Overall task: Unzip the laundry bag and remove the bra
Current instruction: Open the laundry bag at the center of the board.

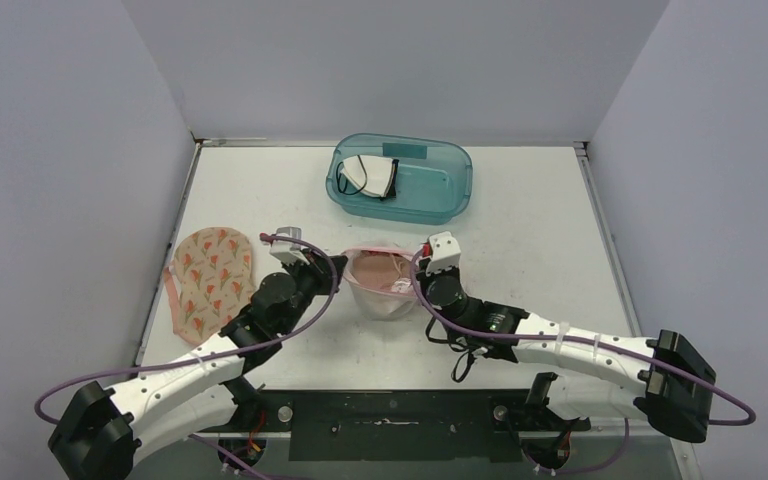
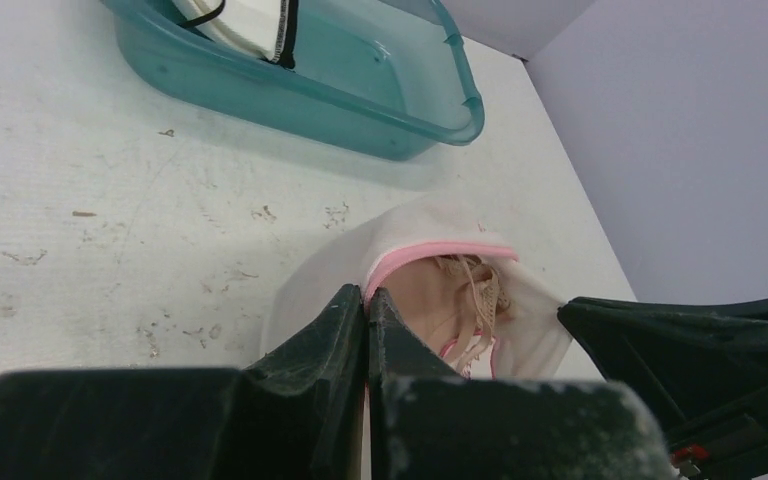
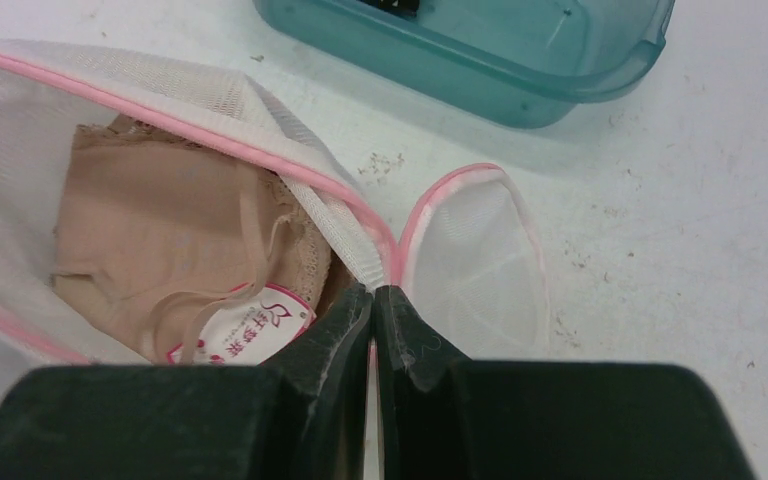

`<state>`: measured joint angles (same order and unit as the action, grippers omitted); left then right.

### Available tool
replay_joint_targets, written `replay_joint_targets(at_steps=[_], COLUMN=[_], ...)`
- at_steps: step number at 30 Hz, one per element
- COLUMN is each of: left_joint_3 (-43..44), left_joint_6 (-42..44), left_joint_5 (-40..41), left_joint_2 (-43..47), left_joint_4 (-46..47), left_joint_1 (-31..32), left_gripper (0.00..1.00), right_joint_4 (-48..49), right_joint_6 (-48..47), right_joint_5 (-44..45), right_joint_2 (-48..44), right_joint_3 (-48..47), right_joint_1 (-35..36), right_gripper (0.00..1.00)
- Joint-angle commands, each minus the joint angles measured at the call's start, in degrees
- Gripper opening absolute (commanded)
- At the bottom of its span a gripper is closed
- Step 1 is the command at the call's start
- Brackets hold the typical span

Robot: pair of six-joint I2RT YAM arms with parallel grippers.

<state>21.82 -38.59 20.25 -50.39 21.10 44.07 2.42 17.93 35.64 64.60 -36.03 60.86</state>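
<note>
Laundry bag (image 1: pixel 380 290) gapes, beige bra (image 3: pixel 160 230) inside, both jaws apparently clamped on its rim.

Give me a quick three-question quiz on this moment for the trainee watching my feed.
1. True or false: the laundry bag is already open.
2. What lies in the teal tub? A) white garment with black trim; B) a sock; C) a towel.
3. Fill in: the beige bra sits ____ the bag, whose pink rim both arms' jaws pinch.
Key: 1 true; 2 A; 3 inside.
</note>
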Motion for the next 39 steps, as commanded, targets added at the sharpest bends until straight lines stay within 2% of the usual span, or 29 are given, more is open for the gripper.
replay_joint_targets(at_steps=[1,7,15,17,20,21,23,25,30,39], left_joint_3=[-0.62,-8.93,-10.34,-9.83,-8.86,-8.70,-8.35,-7.94,-6.73,-9.12], left_joint_6=[-1.62,-7.26,-7.94,-8.13,-8.57,-8.71,-8.72,-8.71,-7.72,-7.38], left_joint_5=[-3.03,-3.62,-6.67,-7.96,-9.22,-9.50,-9.93,-10.34,-11.56,-11.36], left_joint_2=[-1.20,-5.85,-8.70,-8.60,-8.61,-8.54,-8.37,-8.13,-7.08,-6.07], left_joint_4=[4.70,9.04,11.44,11.02,9.41,8.92,7.77,6.92,5.28,5.53], left_joint_1=[-0.47,-0.42,-0.39,-0.39,-0.40,-0.40,-0.44,-0.44,-0.41,-0.39], left_gripper=[0.00,0.00,0.00,0.00,0.00,0.00,0.00,0.00,0.00,0.00], right_joint_4=[3.58,5.95,6.72,5.22,2.69,2.13,1.94,2.63,2.70,5.15], right_joint_6=[-0.49,5.04,6.24,6.17,5.94,5.71,4.60,2.41,-0.90,-3.62], right_joint_5=[2.68,0.00,-3.55,-3.62,-3.25,-3.32,-5.11,-8.91,-16.01,-22.23], right_joint_2=[-1.65,-1.37,-3.16,-4.57,-7.32,-8.20,-9.58,-9.14,-1.52,12.10], right_joint_3=[-0.89,7.18,11.12,10.69,9.12,8.52,7.36,5.81,-0.06,-3.53], right_joint_1=[0.31,0.31,2.52,3.02,3.81,4.07,4.38,4.49,4.46,4.55], right_gripper=[0.05,0.05,0.06,0.17,0.46,0.52,0.56,0.55,0.41,0.41])
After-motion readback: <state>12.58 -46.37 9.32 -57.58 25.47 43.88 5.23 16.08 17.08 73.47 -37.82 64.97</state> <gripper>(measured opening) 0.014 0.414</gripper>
